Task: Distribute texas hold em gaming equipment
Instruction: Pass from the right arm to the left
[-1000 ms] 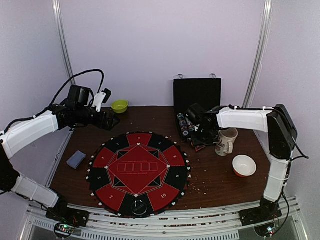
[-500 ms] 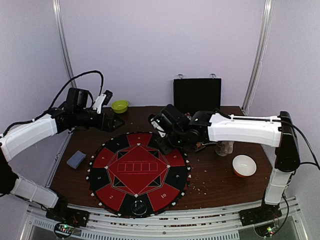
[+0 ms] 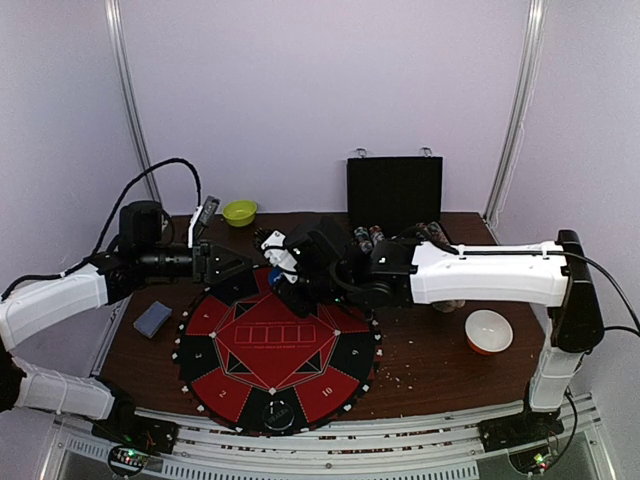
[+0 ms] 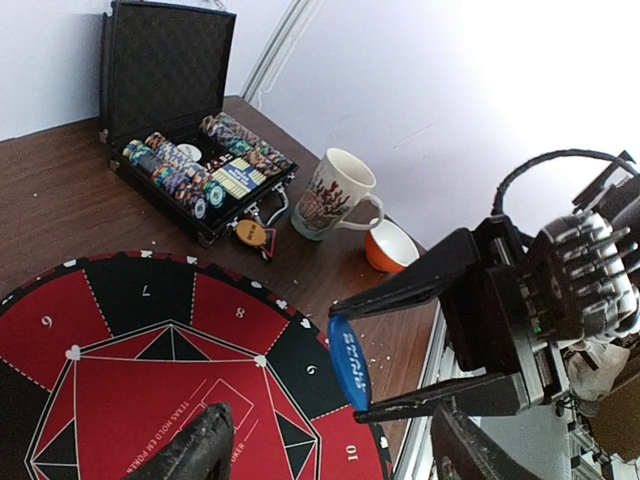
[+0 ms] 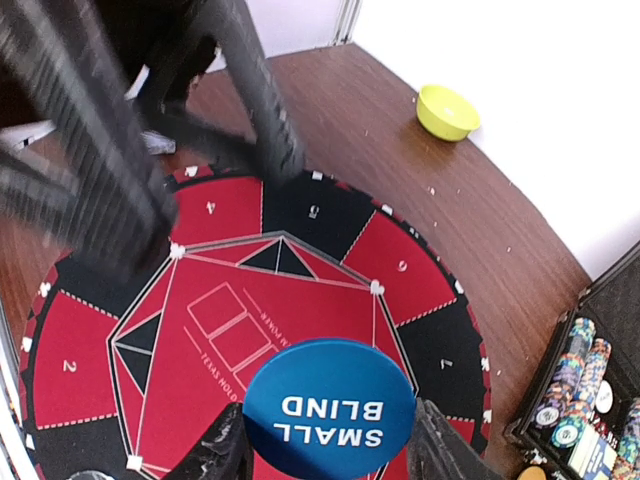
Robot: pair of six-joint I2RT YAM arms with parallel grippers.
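My right gripper (image 5: 330,445) is shut on a blue round disc (image 5: 330,408) printed SMALL BLIND, gripped by its edges above the round red-black mat (image 3: 277,345). In the left wrist view the same blue disc (image 4: 348,362) hangs edge-on between the right gripper's black fingers. My left gripper (image 4: 335,450) is open just short of the disc, with nothing between its fingers. In the top view both grippers meet over the mat's far-left rim, left gripper (image 3: 238,269) and right gripper (image 3: 282,272). A grey-blue sponge lies left of the mat. Striped poker chips (image 4: 200,170) fill the open black case (image 3: 394,192).
A white mug (image 4: 335,195) and an orange bowl (image 3: 488,330) stand right of the mat. A green bowl (image 3: 239,211) sits at the back left. An orange disc (image 4: 250,232) lies in front of the case. A clear disc (image 3: 279,415) rests at the mat's near edge.
My right arm has swung left from the case across the mat, carrying the blue disc. My left arm has dropped toward the mat's rim and its jaws have narrowed somewhat.
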